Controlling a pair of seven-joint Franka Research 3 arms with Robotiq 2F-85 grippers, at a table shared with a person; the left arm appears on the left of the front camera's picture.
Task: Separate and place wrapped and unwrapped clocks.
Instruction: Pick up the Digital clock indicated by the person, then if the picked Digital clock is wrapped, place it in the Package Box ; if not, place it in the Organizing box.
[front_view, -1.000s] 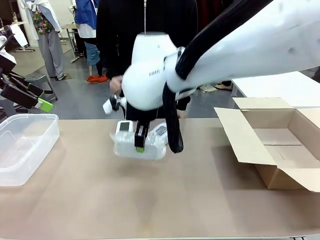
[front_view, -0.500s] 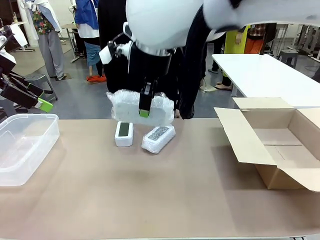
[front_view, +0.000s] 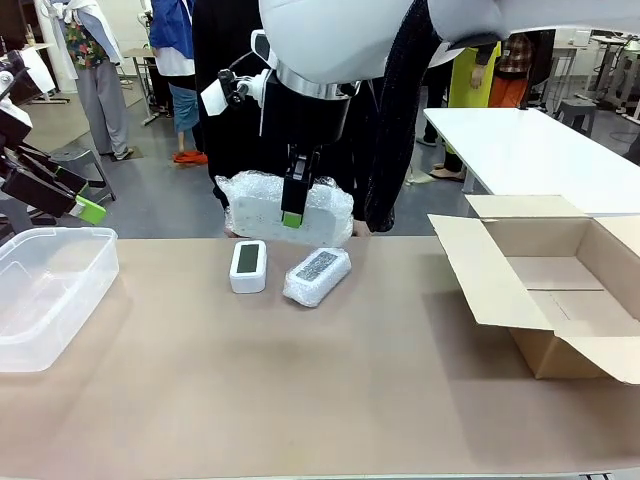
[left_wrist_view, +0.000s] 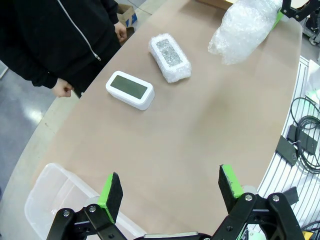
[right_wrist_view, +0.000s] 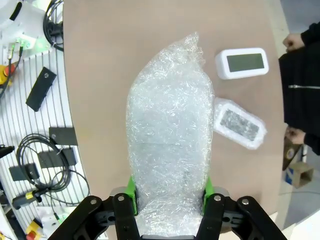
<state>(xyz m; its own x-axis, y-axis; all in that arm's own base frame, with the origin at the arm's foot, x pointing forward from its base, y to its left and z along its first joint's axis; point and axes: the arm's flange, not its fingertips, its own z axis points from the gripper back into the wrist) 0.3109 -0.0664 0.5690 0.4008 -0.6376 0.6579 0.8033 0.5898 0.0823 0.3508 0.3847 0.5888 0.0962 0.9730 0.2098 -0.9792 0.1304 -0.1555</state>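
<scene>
My right gripper (front_view: 292, 208) is shut on a white bubble-wrap bundle (front_view: 285, 208), held in the air above the far middle of the table; the same bundle (right_wrist_view: 170, 150) stands between its green pads (right_wrist_view: 131, 192) in the right wrist view. On the table below lie a bare white clock with a dark screen (front_view: 248, 265) and, to its right, a second wrapped clock showing a dark face (front_view: 317, 276). Both also lie in the left wrist view, the bare clock (left_wrist_view: 129, 89) and the wrapped one (left_wrist_view: 170, 56). My left gripper (left_wrist_view: 170, 187) is open and empty, high over the table's left end.
A clear plastic tub (front_view: 45, 290) sits at the table's left edge. An open cardboard box (front_view: 560, 285) stands at the right. A person in a black jacket (left_wrist_view: 55, 35) stands at the far side, a hand (left_wrist_view: 63, 89) near the bare clock.
My right gripper has lifted the wrapped bundle off the table, from beside the other two clocks to well above them. The bare clock and the other wrapped clock stayed put.
</scene>
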